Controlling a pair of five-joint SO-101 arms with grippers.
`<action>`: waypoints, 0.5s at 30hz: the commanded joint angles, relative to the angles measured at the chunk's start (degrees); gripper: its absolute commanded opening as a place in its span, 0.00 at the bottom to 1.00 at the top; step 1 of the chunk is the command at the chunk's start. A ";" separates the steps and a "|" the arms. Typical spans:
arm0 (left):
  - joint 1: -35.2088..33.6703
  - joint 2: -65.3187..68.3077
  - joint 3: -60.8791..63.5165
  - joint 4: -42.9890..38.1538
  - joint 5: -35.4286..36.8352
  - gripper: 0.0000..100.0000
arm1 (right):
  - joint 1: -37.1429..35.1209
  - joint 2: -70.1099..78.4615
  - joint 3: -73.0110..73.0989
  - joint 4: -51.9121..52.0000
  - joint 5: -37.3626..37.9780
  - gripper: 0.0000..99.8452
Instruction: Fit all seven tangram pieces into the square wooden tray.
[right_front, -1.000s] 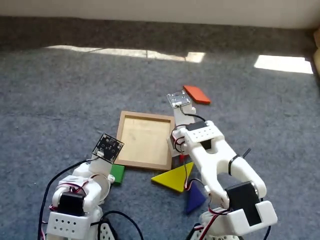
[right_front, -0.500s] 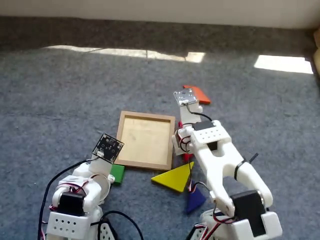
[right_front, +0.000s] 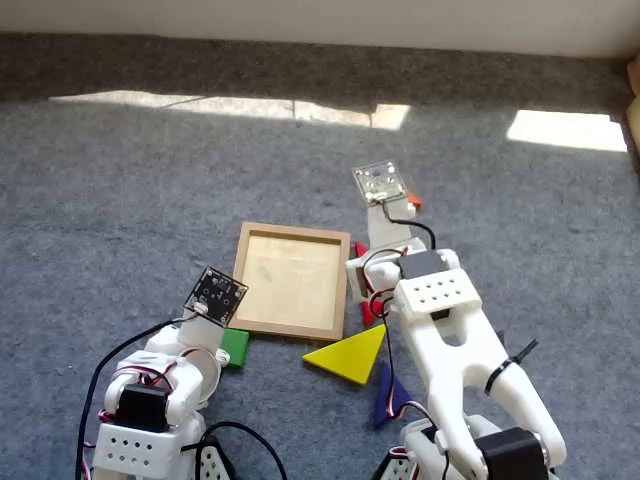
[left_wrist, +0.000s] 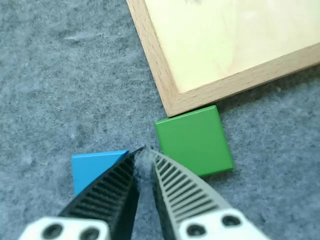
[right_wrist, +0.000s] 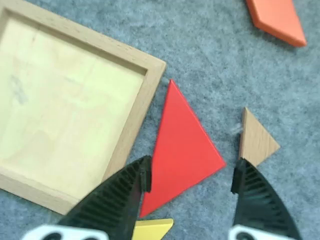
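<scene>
Wooden tray (right_front: 292, 233) bare on grey carpet (right_front: 120, 200). Right wrist view: right hand (right_wrist: 192, 172) released, spread over red triangle (right_wrist: 182, 147) beside tray rim. Left wrist view: left hand (left_wrist: 145, 152) clenched, empty, tips between green square (left_wrist: 194, 140) and blue triangle (left_wrist: 92, 165).

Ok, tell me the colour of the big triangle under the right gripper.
Red. The triangle shows best in the right wrist view, beside the tray.

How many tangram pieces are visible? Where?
7, outside the tray: green square and cyan triangle at one corner; red triangle and wooden triangle along one side; orange piece beyond; yellow triangle, navy triangle by its near side.
</scene>
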 joint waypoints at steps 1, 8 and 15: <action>0.48 -1.98 1.01 0.35 -0.53 0.01 | -2.68 0.48 -0.48 0.31 -0.35 0.34; 0.48 -1.98 1.01 0.35 -0.53 0.01 | -2.86 15.69 -6.11 0.31 -0.35 0.34; 0.48 -1.98 1.01 0.35 -0.53 0.01 | -2.86 23.87 -11.21 0.31 -0.35 0.34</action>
